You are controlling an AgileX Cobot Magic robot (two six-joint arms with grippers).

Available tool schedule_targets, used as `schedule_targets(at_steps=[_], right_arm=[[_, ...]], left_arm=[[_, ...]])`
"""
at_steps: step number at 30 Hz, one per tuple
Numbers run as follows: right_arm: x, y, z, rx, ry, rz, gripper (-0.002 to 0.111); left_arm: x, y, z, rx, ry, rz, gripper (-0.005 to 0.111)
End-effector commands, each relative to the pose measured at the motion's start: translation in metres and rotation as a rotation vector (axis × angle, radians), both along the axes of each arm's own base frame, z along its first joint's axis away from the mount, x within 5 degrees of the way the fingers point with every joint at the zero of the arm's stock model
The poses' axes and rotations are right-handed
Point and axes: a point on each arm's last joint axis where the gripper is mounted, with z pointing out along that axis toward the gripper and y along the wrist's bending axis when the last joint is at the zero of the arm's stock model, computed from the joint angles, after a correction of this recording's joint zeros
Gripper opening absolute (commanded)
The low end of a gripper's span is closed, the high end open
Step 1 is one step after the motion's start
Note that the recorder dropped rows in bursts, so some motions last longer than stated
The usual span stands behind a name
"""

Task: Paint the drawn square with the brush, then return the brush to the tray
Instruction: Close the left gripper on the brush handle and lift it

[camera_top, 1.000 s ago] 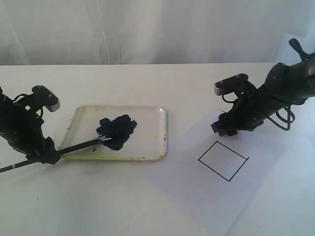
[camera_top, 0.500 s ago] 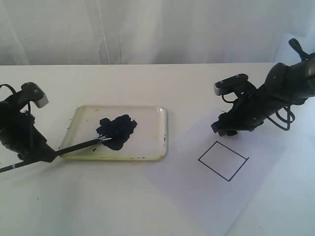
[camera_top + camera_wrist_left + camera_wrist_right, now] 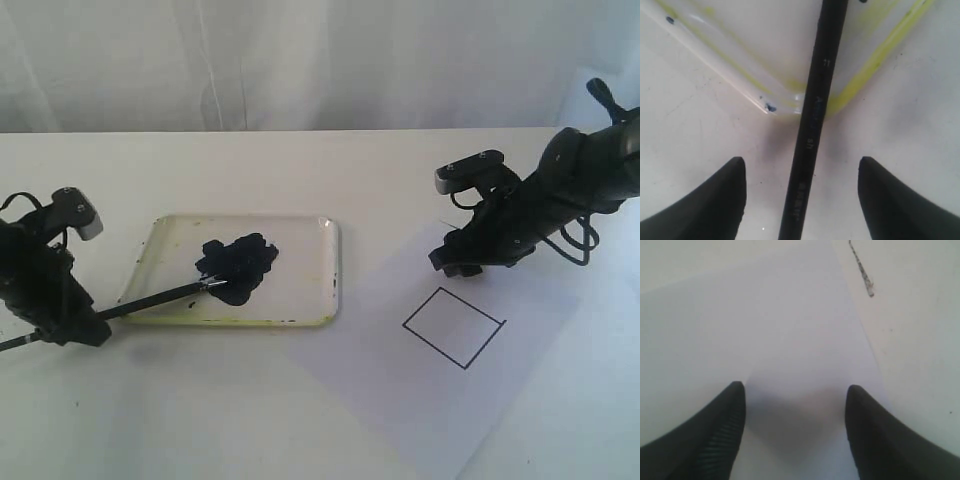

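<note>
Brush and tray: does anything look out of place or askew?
Yes. The brush lies askew: its tip rests in the paint blotch in the tray, while its handle crosses the corner rim and pokes out over the table, between the jaws of the open left gripper.

Two arms low over the surface, both pincers parted.
The left pincer (image 3: 80, 325) points down near the left edge, jaws partly open; the right pincer (image 3: 458, 265), reaching in from the right edge, angles down, jaws apart.
</note>
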Motion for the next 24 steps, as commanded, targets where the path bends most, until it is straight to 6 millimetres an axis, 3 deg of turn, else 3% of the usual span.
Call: schedule_targets(at_steps=[1,15,24], right_arm=[[-0.0004,-0.0001,-0.0032,-0.004,0.012,0.008,0.055],[-0.0004,-0.0001,-0.0032,-0.006,0.011,0.012,0.055],[-0.0004,-0.0001,-0.0032,-0.006,0.011,0.012,0.055]], left_arm=[[-0.0027,0.0013,-0.0071,0.008,0.031,-0.014,0.063],[-0.003,0.0012,-0.0071,0.006,0.034,-0.016,0.002],[-0.0007,-0.0012,0.0018,-0.013,0.04,-0.062,0.0]])
